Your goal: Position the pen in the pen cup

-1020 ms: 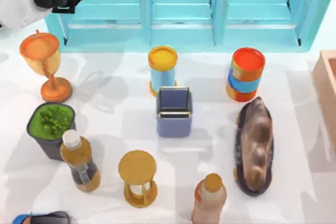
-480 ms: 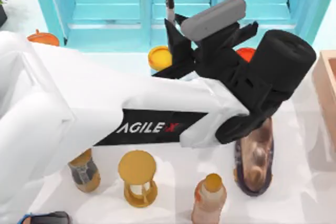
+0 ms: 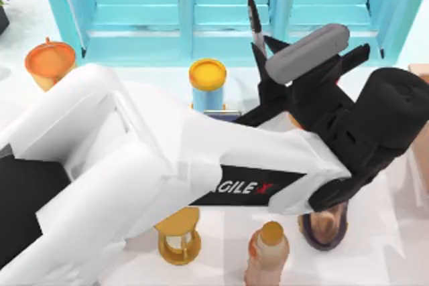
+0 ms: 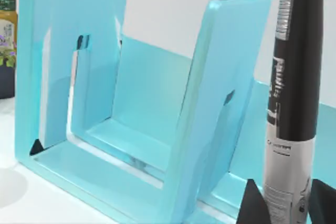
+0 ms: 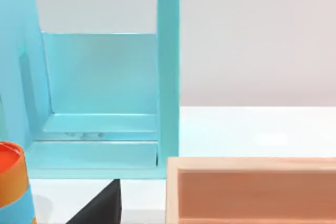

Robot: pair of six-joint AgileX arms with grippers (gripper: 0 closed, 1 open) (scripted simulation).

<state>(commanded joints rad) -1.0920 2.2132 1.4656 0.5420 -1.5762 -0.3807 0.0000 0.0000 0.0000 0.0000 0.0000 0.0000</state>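
Your left gripper [image 3: 265, 65] is hanging in the upper middle of the top view, pinching the pen [image 3: 255, 25] upright between its fingers [image 4: 253, 205], tip poking up over the blue rack [image 3: 228, 11]. The white arm is stretching across from the lower left and covering most of the cup [image 3: 214, 113]; you're only getting its rim, just below the yellow-topped can [image 3: 207, 82]. The right gripper I can't tell about.

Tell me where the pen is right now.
The pen is upright in the left tool, raised mid-table in the top view, in front of the turquoise rack and right of the yellow-lidded can.
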